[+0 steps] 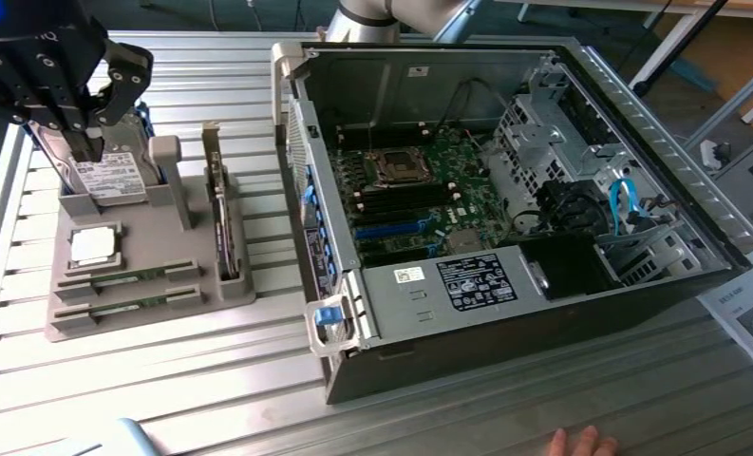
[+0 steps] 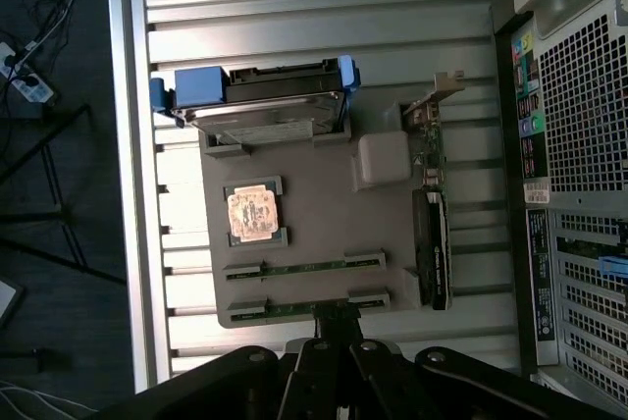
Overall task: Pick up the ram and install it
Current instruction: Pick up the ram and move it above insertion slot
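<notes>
Two ram sticks, thin and green, lie on edge in slots of a grey holder (image 1: 133, 324): one ram (image 1: 129, 278) and a second ram (image 1: 129, 303) closer to the front. In the wrist view they show as ram (image 2: 304, 268) and ram (image 2: 309, 304) on the holder (image 2: 324, 214). My black gripper (image 1: 83, 142) hangs high over the holder at the exterior view's left, its fingers shut with nothing between them. In the wrist view the gripper (image 2: 337, 320) sits over the holder's edge beside the nearer stick, apart from it.
The holder also carries a silver hard drive (image 1: 110, 176), a square processor chip (image 1: 94, 245) and an upright card (image 1: 224, 218). An open computer case (image 1: 680, 142) with its motherboard (image 1: 414, 190) lies at the right. A hand (image 1: 583, 444) rests at the front edge.
</notes>
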Available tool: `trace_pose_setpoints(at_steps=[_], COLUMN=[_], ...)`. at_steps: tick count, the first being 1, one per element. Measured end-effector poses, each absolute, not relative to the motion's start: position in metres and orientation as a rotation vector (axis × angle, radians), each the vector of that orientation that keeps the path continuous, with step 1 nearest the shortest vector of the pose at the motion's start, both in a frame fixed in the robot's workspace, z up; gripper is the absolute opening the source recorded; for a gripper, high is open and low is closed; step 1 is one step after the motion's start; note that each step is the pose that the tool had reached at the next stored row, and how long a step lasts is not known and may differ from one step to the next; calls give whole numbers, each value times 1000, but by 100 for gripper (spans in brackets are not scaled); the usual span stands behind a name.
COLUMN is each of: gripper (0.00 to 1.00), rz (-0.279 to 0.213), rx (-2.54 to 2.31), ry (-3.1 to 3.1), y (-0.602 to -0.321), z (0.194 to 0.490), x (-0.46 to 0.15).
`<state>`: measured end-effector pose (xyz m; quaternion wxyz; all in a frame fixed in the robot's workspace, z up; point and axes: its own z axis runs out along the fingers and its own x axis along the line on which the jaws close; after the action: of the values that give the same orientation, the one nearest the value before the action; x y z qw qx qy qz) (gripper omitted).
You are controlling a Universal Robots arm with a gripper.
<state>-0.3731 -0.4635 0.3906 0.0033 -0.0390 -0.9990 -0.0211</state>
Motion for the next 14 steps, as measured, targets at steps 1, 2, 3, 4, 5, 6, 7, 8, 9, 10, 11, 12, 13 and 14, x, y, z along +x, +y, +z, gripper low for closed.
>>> trace_pose_setpoints(at_steps=[1, 2, 3, 4, 5, 6, 7, 8, 9, 10, 11, 12, 13, 14], gripper=[11, 11, 11, 11, 11, 11, 11, 11, 11, 11, 11, 11, 11, 11], rz=[-66, -66, -66, -66, -66, -66, -66, -66, -66, -65, -65, -65, -65, -65], rx=[-122, -122, -122, -122, -121, -114, -79, -30, 4, 40, 72, 93, 118, 132], ry=[-3132, -3132, -3132, -3132, -3132, -3132, -3133, -3133, -3133, -3132, -3131, -3129, -3126, -3121], y=[-463, -463, -463, -463, -463, -463, -463, -463, -463, -463, -463, -463, -463, -463], z=[391, 391, 391, 391, 391, 391, 391, 391, 391, 391, 391, 391, 390, 391], x=[-373, -373, -373, -373, -373, -373, -373, -373, -373, -373, -373, -373, -373, -373])
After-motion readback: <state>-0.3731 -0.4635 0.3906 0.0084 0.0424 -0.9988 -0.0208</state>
